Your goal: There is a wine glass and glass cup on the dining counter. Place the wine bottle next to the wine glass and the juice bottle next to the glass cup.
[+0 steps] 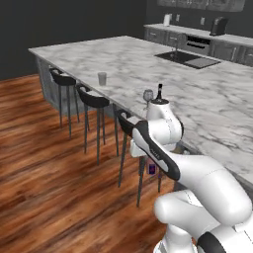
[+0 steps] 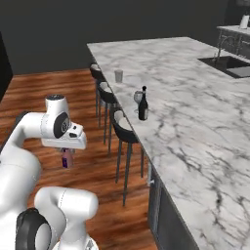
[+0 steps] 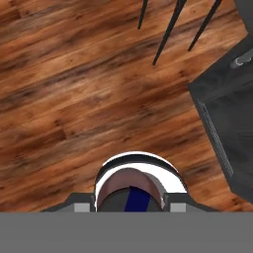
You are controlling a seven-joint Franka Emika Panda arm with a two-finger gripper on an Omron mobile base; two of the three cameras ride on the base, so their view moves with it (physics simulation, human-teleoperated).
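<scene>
My gripper point(image 2: 67, 155) hangs low over the wooden floor, beside the dining counter point(image 2: 195, 127), shut on the small purple juice bottle point(image 2: 66, 159). That bottle point(image 1: 151, 169) peeks out under my forearm in the left base view. From the hand view I look down on the juice bottle's point(image 3: 132, 187) reddish top between my fingers. On the counter the dark wine bottle point(image 1: 159, 92) stands upright right beside the stemmed wine glass point(image 1: 147, 95). The glass cup point(image 1: 102, 78) stands alone farther along the counter's edge. The right base view shows the wine bottle point(image 2: 143, 105), wine glass point(image 2: 137, 98) and glass cup point(image 2: 118, 75) too.
Black stools point(image 1: 94, 101) line the counter's near side, their legs point(image 3: 168, 29) close ahead of my hand. A dark cabinet front point(image 3: 227, 113) stands to the right in the hand view. A sink point(image 1: 188, 58) is set into the counter's far part.
</scene>
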